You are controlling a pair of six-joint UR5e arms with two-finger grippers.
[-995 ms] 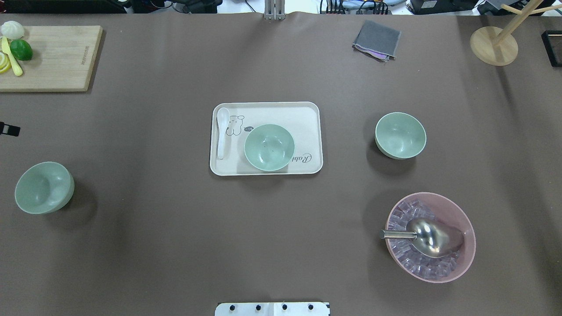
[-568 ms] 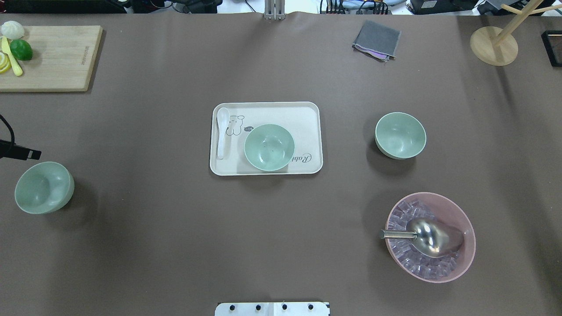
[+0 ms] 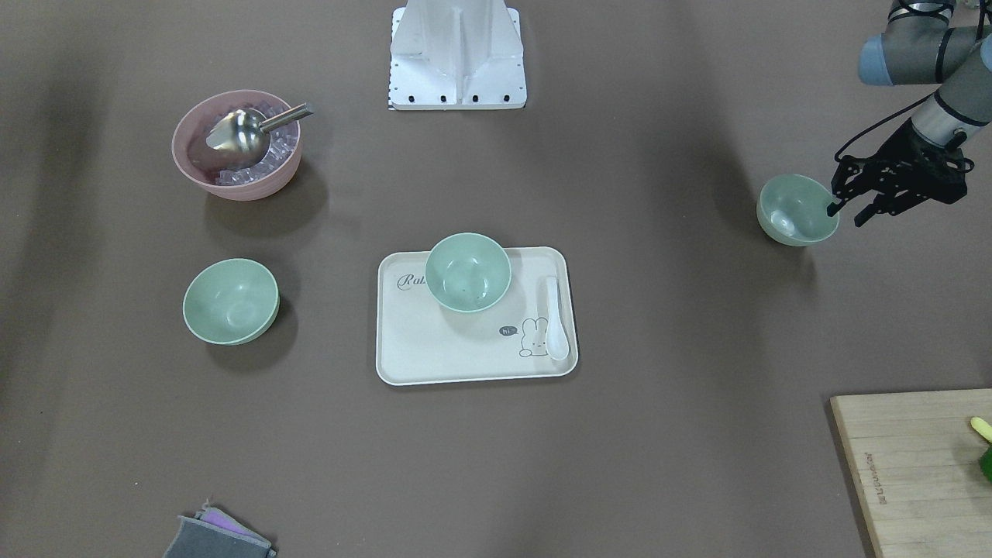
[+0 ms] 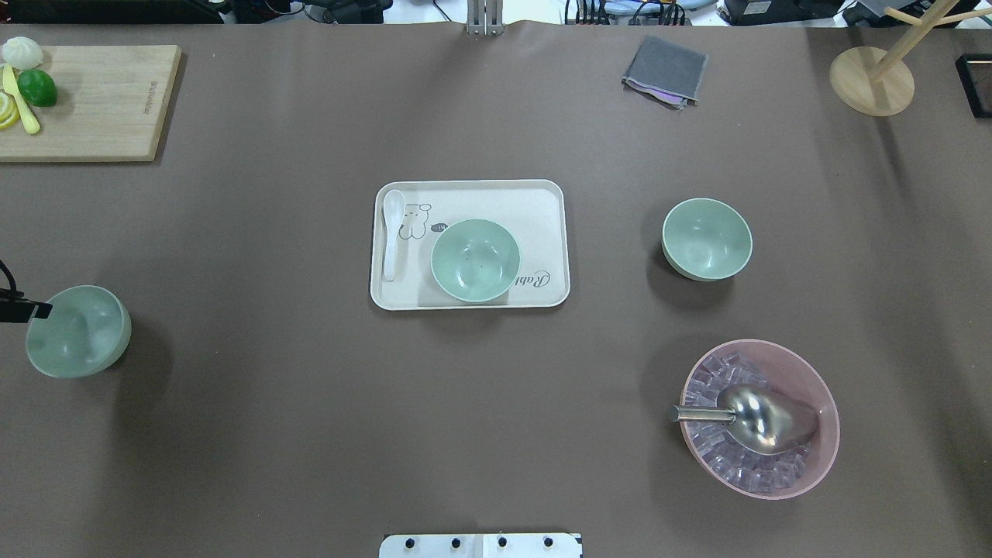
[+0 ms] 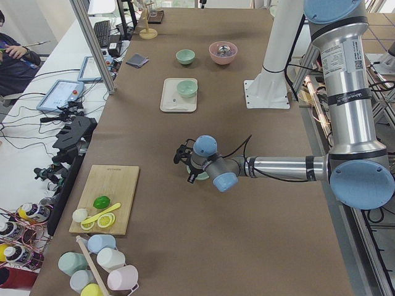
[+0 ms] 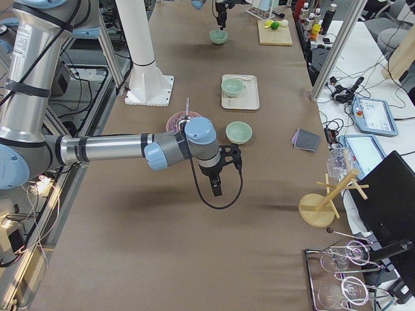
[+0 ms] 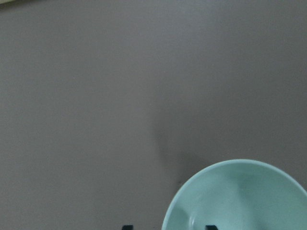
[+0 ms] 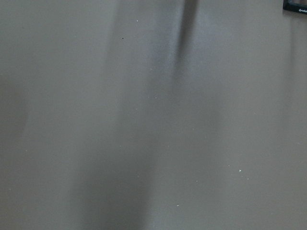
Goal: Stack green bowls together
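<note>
Front view showed whole left tool [image 3: 846,215], overhead only its tip, spread astride rim of round green bowl [image 3: 794,208], sat mouth-up at left end of desk [image 3: 659,434], right tool [image 6: 216,188] grip could not be told.

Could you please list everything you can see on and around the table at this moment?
green bowls: three, pale mint; one on the tray, one on the table at the robot's right, one at its left
tray: one, cream, table centre
spoon: one, white, on the tray
pink bowl: one, near right, holding ice cubes
metal scoop: one, silver, in the pink bowl
cloth: one, grey, far right
cutting board: one, wooden, far left, with a lime
wooden stand: one, far right corner
left gripper: black, open, astride the left bowl's rim
right gripper: black, above bare table; state unclear
</note>
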